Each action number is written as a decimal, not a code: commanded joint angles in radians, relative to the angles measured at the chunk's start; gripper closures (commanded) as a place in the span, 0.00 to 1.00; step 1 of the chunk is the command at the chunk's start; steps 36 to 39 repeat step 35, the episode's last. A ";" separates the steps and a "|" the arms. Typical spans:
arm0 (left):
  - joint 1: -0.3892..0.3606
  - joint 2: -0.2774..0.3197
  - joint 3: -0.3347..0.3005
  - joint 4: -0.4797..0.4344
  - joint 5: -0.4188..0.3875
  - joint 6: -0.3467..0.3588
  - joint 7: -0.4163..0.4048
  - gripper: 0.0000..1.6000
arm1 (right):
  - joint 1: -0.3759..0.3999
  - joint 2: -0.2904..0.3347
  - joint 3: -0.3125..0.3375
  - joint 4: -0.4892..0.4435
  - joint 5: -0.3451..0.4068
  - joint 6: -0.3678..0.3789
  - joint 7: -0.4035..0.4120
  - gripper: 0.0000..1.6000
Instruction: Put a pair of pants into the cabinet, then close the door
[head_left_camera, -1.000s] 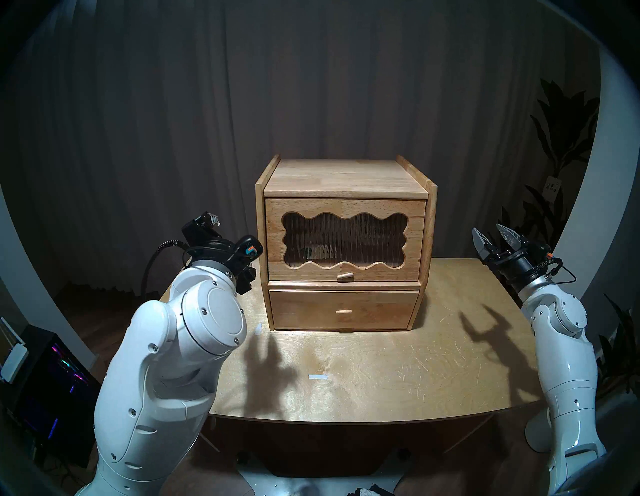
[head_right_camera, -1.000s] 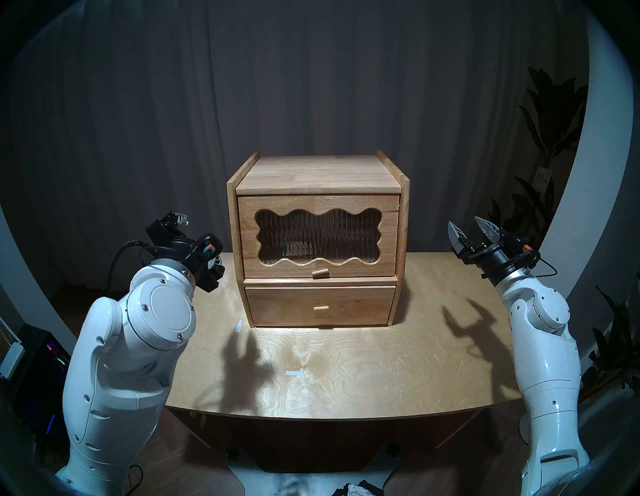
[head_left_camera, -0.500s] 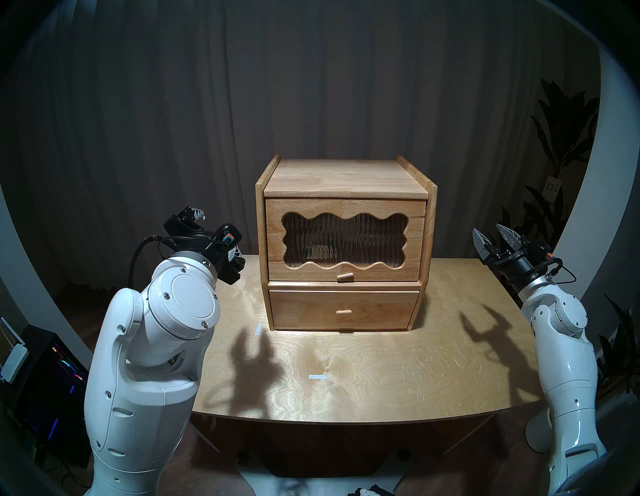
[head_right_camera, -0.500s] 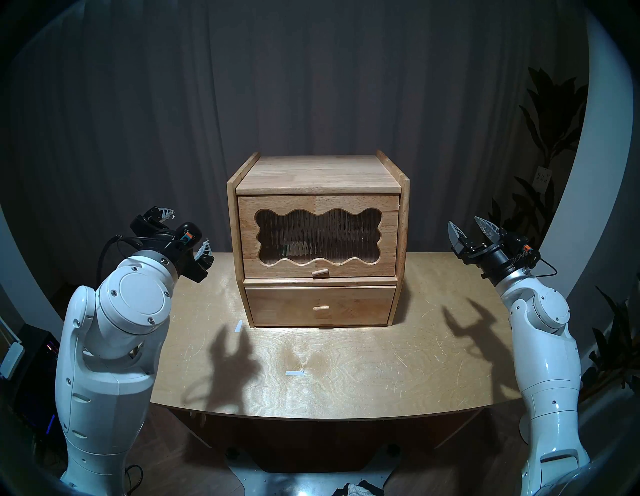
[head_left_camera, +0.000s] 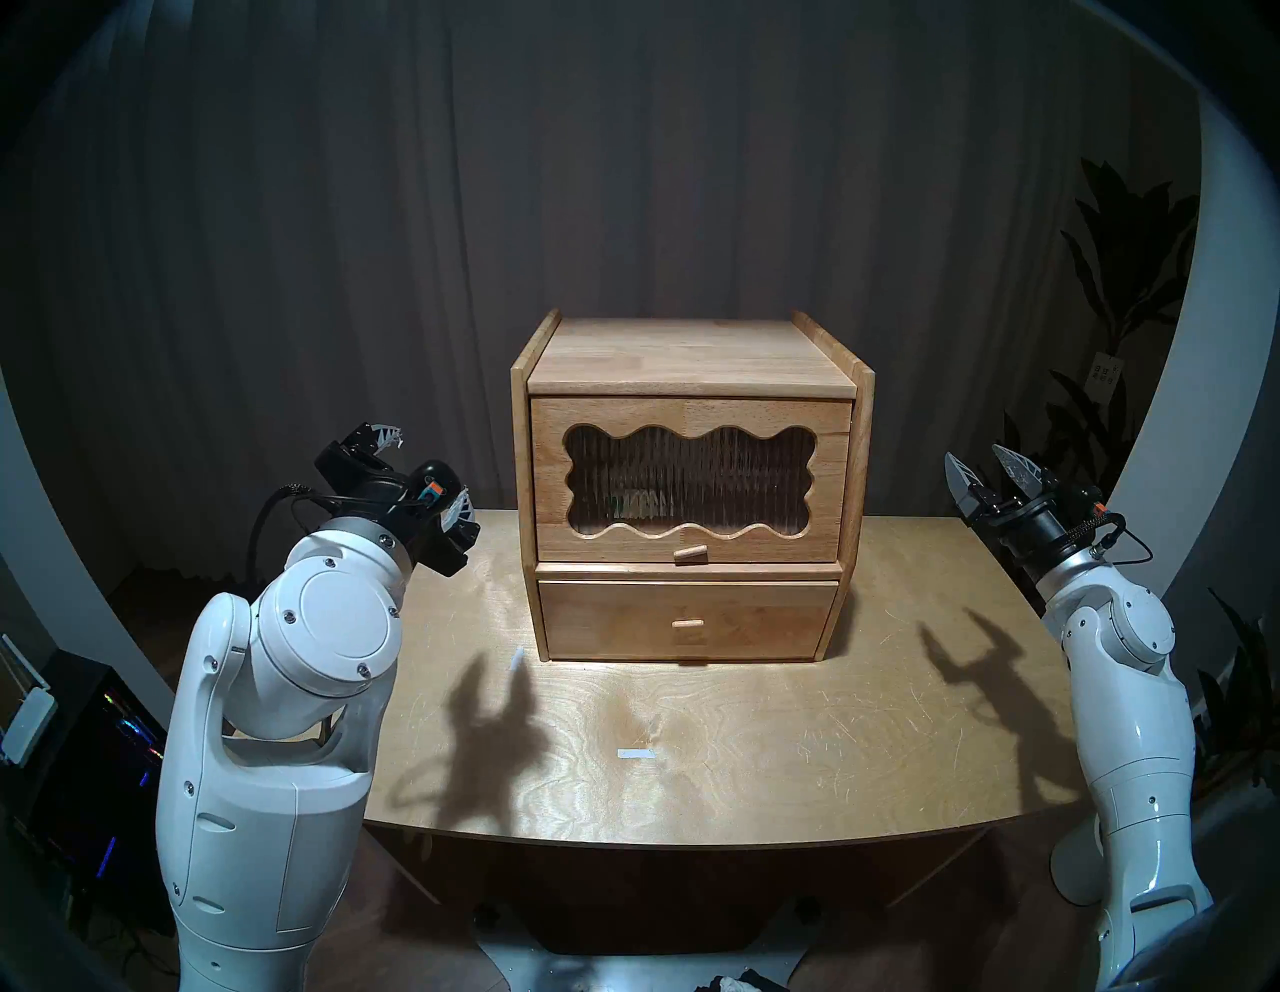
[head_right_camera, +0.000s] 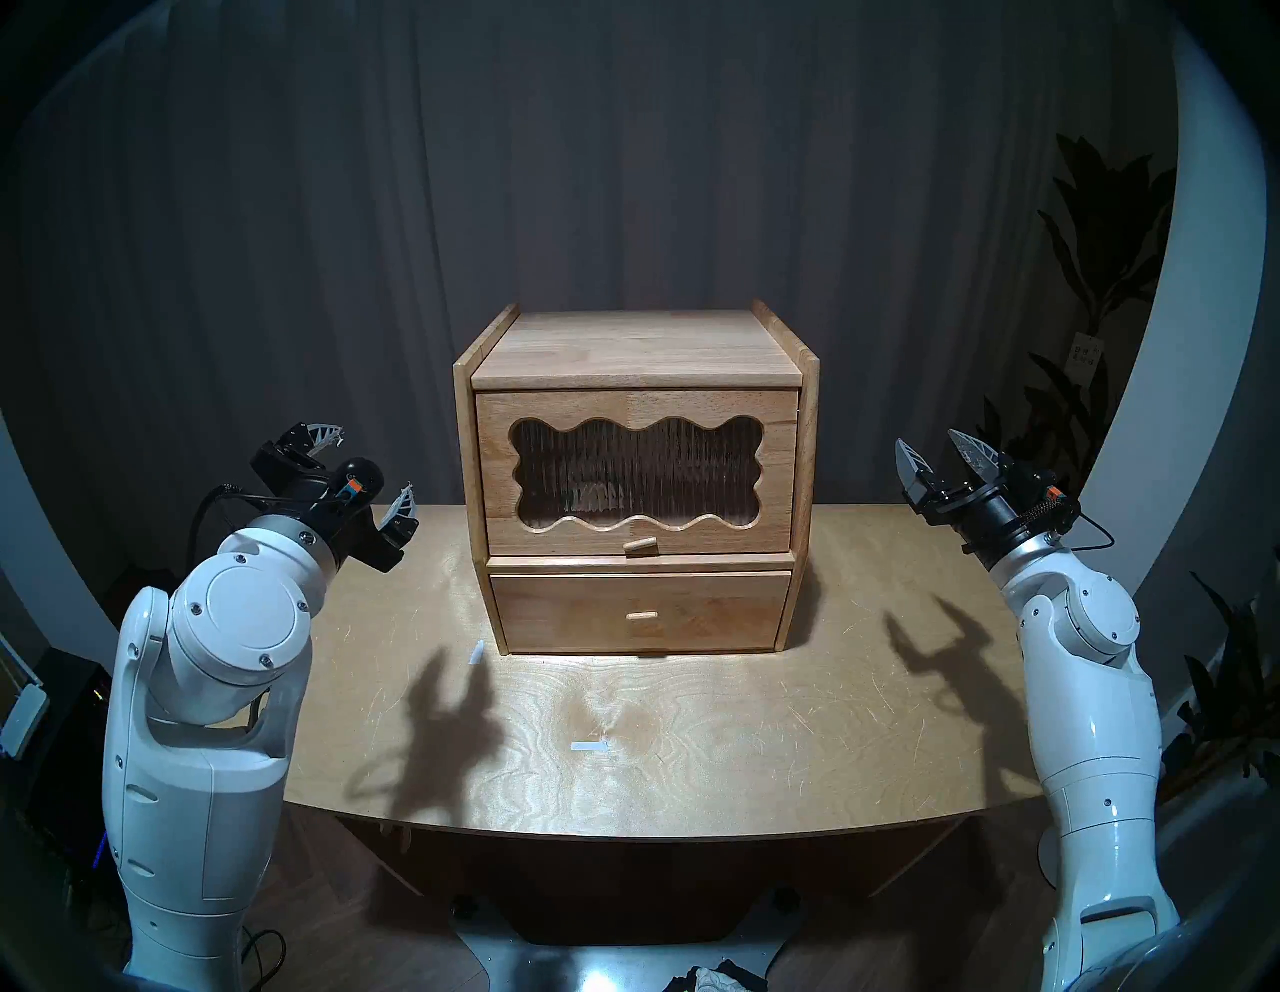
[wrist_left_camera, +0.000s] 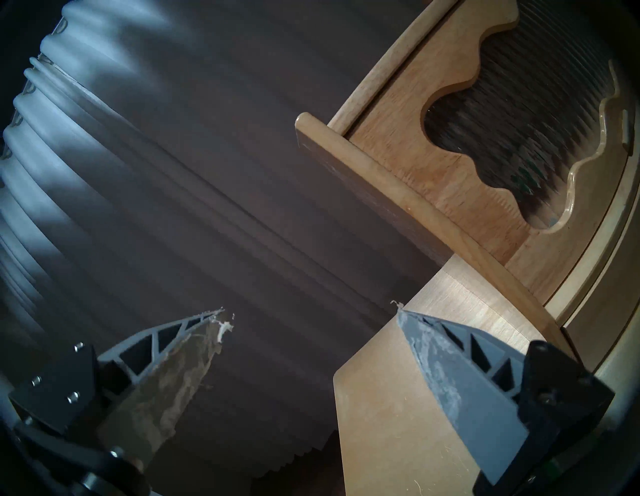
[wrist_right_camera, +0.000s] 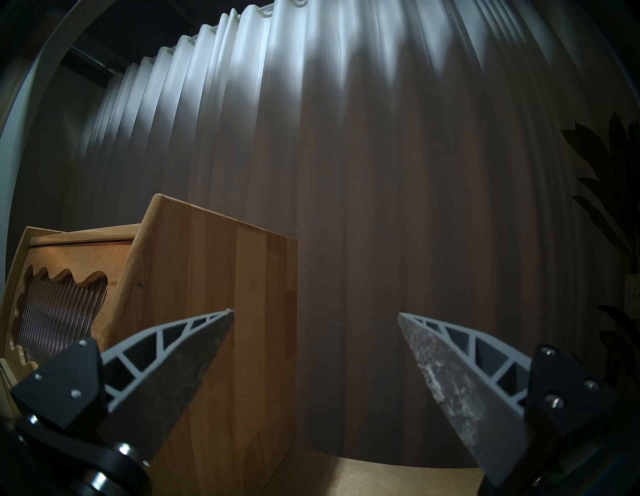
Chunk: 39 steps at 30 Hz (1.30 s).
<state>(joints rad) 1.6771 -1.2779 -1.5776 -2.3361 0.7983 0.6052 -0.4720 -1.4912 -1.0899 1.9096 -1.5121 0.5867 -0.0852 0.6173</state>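
Observation:
The light-wood cabinet (head_left_camera: 692, 353) stands at the back of the table, and its door (head_left_camera: 692, 415) with the wavy ribbed-glass window is shut flat, peg handle (head_left_camera: 690, 553) at the bottom. The pair of pants is hidden; only a pale smear (head_left_camera: 637, 502) shows behind the glass at lower left. My left gripper (head_left_camera: 428, 467) hangs open and empty to the left of the cabinet, above the table's back left corner. My right gripper (head_left_camera: 974, 454) is open and empty in the air to the cabinet's right, fingers pointing forward. Each wrist view shows spread fingers (wrist_left_camera: 180, 363) (wrist_right_camera: 173, 363) with nothing between.
The drawer (head_left_camera: 686, 620) under the door is pushed in. The wooden table (head_left_camera: 762, 727) carries two small white tape marks (head_left_camera: 636, 754) (head_left_camera: 516, 658). A grey curtain hangs behind, a plant (head_left_camera: 1122, 291) stands at the right, and a lit computer case (head_left_camera: 104, 727) sits on the floor at the left.
My left arm has drawn back to the left, away from the cabinet's left side, with its gripper still open. The right arm and the door have not moved.

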 joint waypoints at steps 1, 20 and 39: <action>0.022 -0.004 -0.046 -0.005 -0.055 -0.113 0.053 0.00 | 0.046 0.018 0.005 -0.046 -0.002 -0.013 0.001 0.00; 0.100 -0.031 -0.150 0.056 -0.268 -0.453 0.198 0.00 | 0.099 0.060 0.012 -0.024 -0.091 -0.023 -0.058 0.00; 0.122 -0.014 -0.195 0.144 -0.402 -0.671 0.304 0.00 | 0.107 0.038 -0.012 0.000 -0.170 -0.079 -0.109 0.00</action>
